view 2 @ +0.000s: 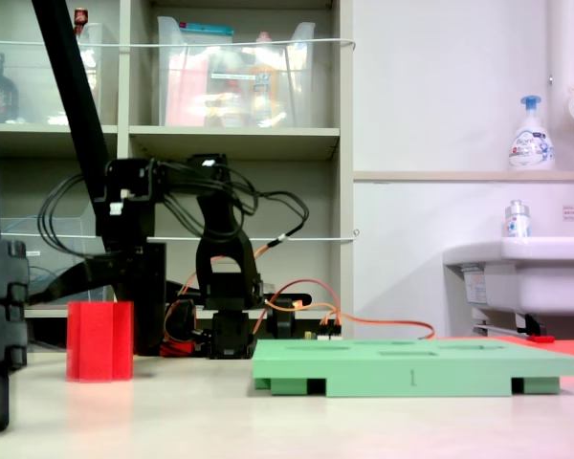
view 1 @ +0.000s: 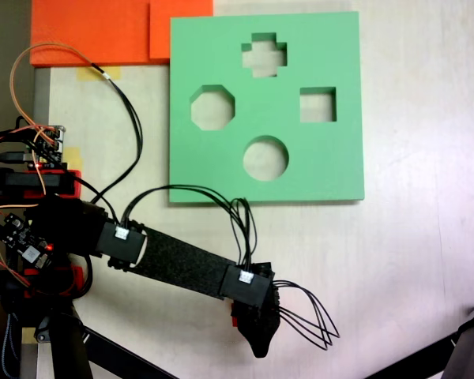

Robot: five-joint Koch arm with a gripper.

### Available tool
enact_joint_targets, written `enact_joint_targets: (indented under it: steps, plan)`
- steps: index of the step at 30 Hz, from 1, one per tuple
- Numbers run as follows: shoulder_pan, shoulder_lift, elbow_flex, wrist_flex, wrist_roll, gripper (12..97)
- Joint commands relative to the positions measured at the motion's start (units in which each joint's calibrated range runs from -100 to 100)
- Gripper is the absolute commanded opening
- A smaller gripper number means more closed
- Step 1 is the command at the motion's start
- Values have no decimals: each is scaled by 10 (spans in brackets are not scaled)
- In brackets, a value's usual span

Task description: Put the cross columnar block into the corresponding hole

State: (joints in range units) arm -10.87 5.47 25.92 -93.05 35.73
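Observation:
The cross columnar block (view 2: 99, 341), bright red foam, stands upright on the table at the left of a fixed view. The arm's black end reaches down right beside and behind it. From above, my gripper (view 1: 257, 338) hangs over that spot and covers the block, leaving a thin red sliver (view 1: 234, 321) at its left edge. Its jaws are open and do not hold the block. The corresponding hole (view 1: 264, 55) is the plus-shaped cutout at the top of the green board (view 1: 340, 158), far from the gripper.
The board (view 2: 411, 363) also has octagonal (view 1: 212, 108), square (view 1: 317, 104) and round (view 1: 265, 158) cutouts. Orange foam sheets (view 1: 95, 31) lie at the top left. The arm's base, circuit boards and cables (view 1: 31, 229) crowd the left edge. A black stand leg (view 1: 466, 347) enters at bottom right.

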Motion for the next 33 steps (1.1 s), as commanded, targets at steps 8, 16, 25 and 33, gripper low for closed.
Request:
enact_joint_targets:
  steps: [8,16,25,33]
  plan:
    - [-6,37,21,-20,-10,697]
    - [-9,10,-7,-62,-10,336]
    - [-9,-99,-9,-70,-2,314]
    - [15,-333,-46,-70,28,315]
